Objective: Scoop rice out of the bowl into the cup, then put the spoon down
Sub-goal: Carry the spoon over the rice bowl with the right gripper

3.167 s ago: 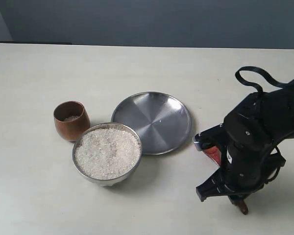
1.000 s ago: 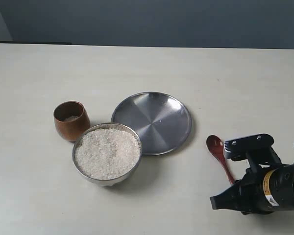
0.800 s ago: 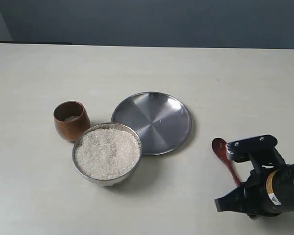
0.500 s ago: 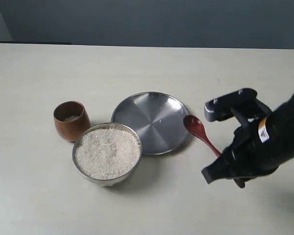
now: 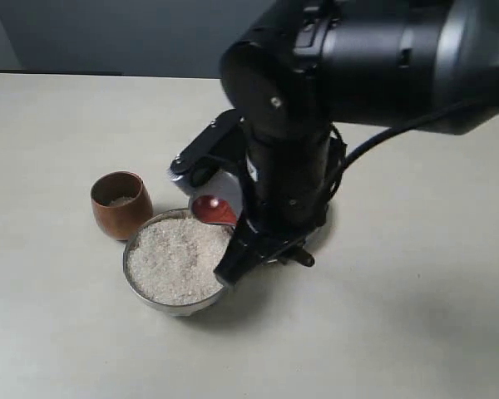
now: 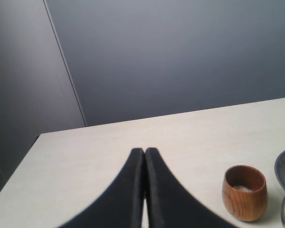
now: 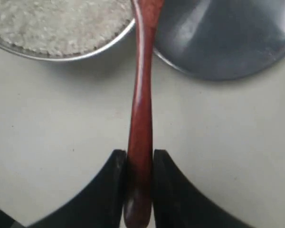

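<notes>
My right tool is clamped on the spoon, its two fingers pressed to either side of the handle close to the tail end, with a short stub of handle poking out behind them. From that grip the spoon's long axis runs out sideways, across the tool's own reach, and the oval scoop is the end farthest from the fingers. The scoop hangs over the rim of the bowl on the side nearest the tool, hollow face up, and it looks empty to me; how steeply the handle slants I cannot tell.

The rice sits just ahead of and under the scoop, filling the bowl almost to the brim. The plate lies just beside the handle, off to one side of the tool. The cup stands past the bowl, on the side away from the tool, apart from the rim.

I judge the step in hand to be the dip. Gripping so far back gives a long lever, so I want a slow, shallow entry: tip the scoop down, push forward through the top of the heap, then level it before lifting so no grains spill on the bench. A hard dig could twist the handle between the fingers.

My left tool is idle, fingers together on nothing
</notes>
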Motion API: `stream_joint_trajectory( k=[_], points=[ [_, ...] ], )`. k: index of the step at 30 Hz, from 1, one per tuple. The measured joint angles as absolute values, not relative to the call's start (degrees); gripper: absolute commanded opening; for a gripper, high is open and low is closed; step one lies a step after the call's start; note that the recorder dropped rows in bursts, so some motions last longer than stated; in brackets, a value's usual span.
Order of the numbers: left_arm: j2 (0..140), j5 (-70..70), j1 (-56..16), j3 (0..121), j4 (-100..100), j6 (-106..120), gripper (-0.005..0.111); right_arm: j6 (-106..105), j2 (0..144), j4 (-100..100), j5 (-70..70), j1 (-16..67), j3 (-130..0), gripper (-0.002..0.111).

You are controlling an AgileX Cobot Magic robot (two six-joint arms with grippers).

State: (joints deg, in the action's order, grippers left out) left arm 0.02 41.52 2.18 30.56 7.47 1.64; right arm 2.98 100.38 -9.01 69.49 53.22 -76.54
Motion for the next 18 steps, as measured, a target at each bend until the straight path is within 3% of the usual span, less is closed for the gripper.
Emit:
stream_joint_trajectory(
  k=[18],
  points=[
    [0.0, 41.5, 2.2, 30.6, 7.5, 1.6, 0.0, 11.6, 108.3, -30.4, 69.8, 67.3, -78.7, -0.001]
  ],
)
